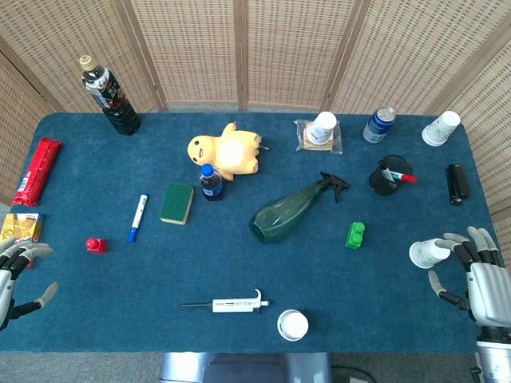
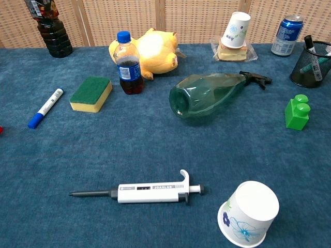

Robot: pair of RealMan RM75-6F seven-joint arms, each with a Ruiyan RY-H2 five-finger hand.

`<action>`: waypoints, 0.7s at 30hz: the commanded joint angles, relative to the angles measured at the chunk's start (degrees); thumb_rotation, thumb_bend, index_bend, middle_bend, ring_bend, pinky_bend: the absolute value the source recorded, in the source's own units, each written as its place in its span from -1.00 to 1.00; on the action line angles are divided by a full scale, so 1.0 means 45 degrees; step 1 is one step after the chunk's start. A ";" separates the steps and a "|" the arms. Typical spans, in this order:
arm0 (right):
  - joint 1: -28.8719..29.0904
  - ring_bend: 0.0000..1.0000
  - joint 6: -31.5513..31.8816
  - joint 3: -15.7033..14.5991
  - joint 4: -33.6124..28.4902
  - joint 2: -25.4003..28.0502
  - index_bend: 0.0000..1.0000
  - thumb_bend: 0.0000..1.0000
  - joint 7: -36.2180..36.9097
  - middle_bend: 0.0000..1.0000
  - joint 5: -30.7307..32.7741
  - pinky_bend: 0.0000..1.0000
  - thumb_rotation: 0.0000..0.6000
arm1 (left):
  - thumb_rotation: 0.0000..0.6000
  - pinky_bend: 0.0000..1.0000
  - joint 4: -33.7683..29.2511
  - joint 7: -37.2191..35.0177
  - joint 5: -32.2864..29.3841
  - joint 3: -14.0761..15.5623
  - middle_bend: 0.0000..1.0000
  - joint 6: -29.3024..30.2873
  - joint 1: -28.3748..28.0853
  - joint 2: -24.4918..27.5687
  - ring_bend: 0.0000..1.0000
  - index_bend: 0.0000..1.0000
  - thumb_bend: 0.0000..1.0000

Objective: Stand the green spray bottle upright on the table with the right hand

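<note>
Two views cover one blue table (image 1: pixel 239 271). Only the head view shows both hands, the table edges, the red packet (image 1: pixel 37 171), the yellow box (image 1: pixel 20 228), the red block (image 1: pixel 96 245), the black case (image 1: pixel 456 183) and two of the paper cups; the chest view shows neither hand.

One green spray bottle (image 1: pixel 294 211) lies on its side near the table centre, base toward 7 o'clock, black trigger head toward 1 o'clock. The chest view confirms it is flat on the cloth (image 2: pixel 212 95), apart from every neighbour.

One right hand (image 1: pixel 476 275) hovers at the table's 4 o'clock corner, fingers spread, holding nothing, fingertips just beside a tipped paper cup (image 1: pixel 427 253). The bottle lies well apart from it, toward 10 o'clock of the hand, with the green block (image 1: pixel 355 234) between them. One left hand (image 1: pixel 14 275) hovers at the 8 o'clock corner, fingers apart, holding nothing.

Counts, large to small:
- one yellow plush toy (image 1: pixel 225 152);
- one dark sauce bottle (image 1: pixel 109 94);
- one mesh pen pot (image 1: pixel 387 176);
- one pipette (image 1: pixel 227 304);
- four paper cups: the tipped one, one at 1 o'clock (image 1: pixel 441 128), one on a wrapped sandwich (image 1: pixel 322 128), one upside down at 6 o'clock (image 1: pixel 292 325);
- one sponge (image 1: pixel 176 203);
- one blue can (image 1: pixel 379 124);
- one small cola bottle (image 1: pixel 211 182);
- one marker (image 1: pixel 137 217).
</note>
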 commanded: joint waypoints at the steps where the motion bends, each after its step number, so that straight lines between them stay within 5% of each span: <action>1: 0.0140 -0.98 -0.0094 0.0047 0.0082 0.0100 -0.40 -0.21 0.0925 -0.48 -0.0404 -0.95 1.00 | 1.00 -0.79 -0.0105 0.0147 0.0178 0.0041 -0.38 0.0132 0.0063 0.0033 -0.56 -0.38 -0.34; 15: 0.2953 -0.93 -0.2716 0.0689 -0.1088 -0.0161 -0.43 -0.22 0.4747 -0.48 -0.2241 -0.93 1.00 | 1.00 -0.79 -0.0264 0.0476 0.0328 0.0108 -0.37 -0.0079 -0.0036 0.0087 -0.56 -0.38 -0.34; 21: 0.4678 -0.86 -0.4579 0.1279 -0.1351 -0.0496 -0.49 -0.20 0.4314 -0.45 -0.2026 -0.91 1.00 | 1.00 -0.79 -0.0147 0.0413 0.0152 0.0078 -0.37 -0.0245 -0.0100 0.0033 -0.56 -0.38 -0.34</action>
